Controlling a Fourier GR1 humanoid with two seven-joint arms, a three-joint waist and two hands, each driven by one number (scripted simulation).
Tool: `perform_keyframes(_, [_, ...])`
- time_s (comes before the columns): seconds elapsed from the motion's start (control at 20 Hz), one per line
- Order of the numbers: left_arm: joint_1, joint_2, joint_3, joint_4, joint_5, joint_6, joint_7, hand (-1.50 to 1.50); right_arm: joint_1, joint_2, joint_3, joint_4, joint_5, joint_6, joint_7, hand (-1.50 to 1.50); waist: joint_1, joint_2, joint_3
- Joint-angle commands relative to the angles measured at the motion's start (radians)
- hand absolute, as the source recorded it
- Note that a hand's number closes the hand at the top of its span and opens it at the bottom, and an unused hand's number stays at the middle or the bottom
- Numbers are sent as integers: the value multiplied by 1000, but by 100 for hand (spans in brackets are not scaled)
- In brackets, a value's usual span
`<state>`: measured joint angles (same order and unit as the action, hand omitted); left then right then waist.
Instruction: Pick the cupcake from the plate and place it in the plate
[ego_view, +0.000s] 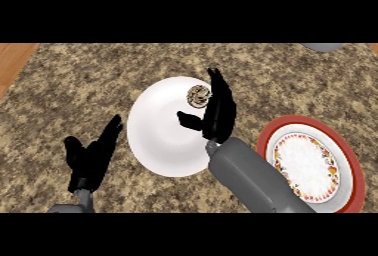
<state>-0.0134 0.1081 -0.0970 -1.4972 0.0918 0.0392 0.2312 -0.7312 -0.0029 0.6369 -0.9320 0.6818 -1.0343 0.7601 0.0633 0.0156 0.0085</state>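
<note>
A speckled brown stone surface (88, 80) fills the head view, with a strip of wood showing along its nine o'clock edge. Near the middle lies a plain white plate (166, 140). The cupcake (198, 95) sits on this plate, close to its rim at about one o'clock from the plate's centre, seen from above as a small round brown-and-cream top.

The right hand (216, 115) reaches over the three o'clock side of the white plate, its grey forearm coming in from five o'clock. Its fingers are straight and point toward twelve o'clock, ending just beside the cupcake on its three o'clock side; the thumb juts out toward nine o'clock over the plate. The hand is released and grasps nothing.

At four o'clock from the white plate, apart from it, lies a red-rimmed plate (354, 170) with a patterned inner ring and a white centre, partly covered by the right forearm.

The left hand (90, 157) rests at about eight o'clock, fingers up and relaxed, holding nothing, just beside the white plate's nine o'clock edge.
</note>
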Motion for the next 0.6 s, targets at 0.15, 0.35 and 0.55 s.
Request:
perform_keyframes(0.15, [11,-19,-3,63,-13,11,-2,0,9,3,-71,-34,-209,-201,-220,-150,-22,3,-6])
perform_keyframes(0.35, [33,2,25,43,23,-24,-4,0,140,3,-54,-180,-341,-169,-366,-150,-45,-8,-7])
perform_keyframes(0.55, [13,35,79,79,56,-49,6,0,263,-77,-56,-406,-491,3,-474,-150,-63,-11,-7])
